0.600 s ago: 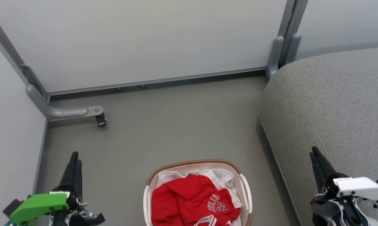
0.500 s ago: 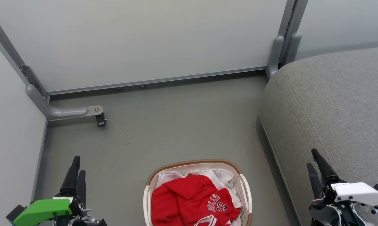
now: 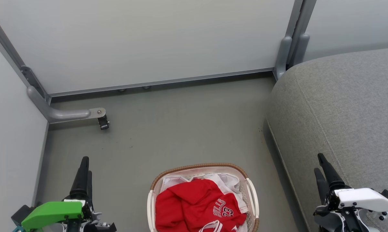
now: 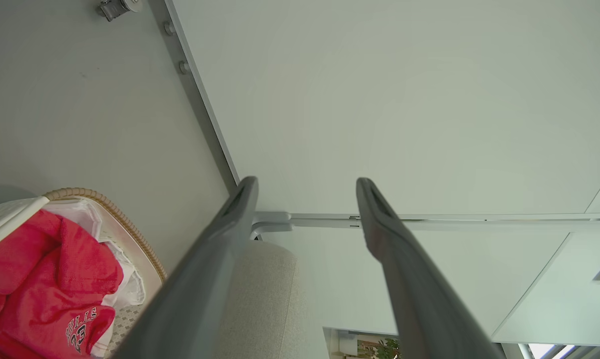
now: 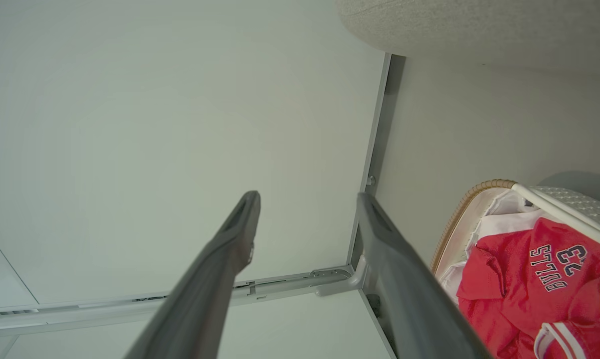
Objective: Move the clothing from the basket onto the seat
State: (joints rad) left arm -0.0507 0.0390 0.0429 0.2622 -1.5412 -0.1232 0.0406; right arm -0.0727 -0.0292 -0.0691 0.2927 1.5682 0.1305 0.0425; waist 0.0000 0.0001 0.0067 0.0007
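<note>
The cream basket (image 3: 197,167) with a brown rim stands on the floor at the bottom centre. Red clothing (image 3: 197,206) printed "Bulls 23" lies piled in it, over some white fabric (image 3: 227,180). The grey seat (image 3: 342,106) fills the right side. My left gripper (image 3: 86,167) hovers open left of the basket, holding nothing. My right gripper (image 3: 318,163) is open over the seat's front edge, right of the basket. In the left wrist view the open gripper (image 4: 307,182) points at the wall, with the clothing (image 4: 45,279) at lower left. The right wrist view shows its open gripper (image 5: 308,197) and the clothing (image 5: 529,294) at lower right.
White partition walls close off the back and left. A grey metal frame foot with a small caster (image 3: 103,123) juts onto the grey floor (image 3: 181,129) at the left. A metal post (image 3: 285,54) stands at the seat's far corner.
Both grippers' fingers were partly open earlier and now stand wider apart. The left gripper has drifted slightly right. The basket and clothing have not moved.
</note>
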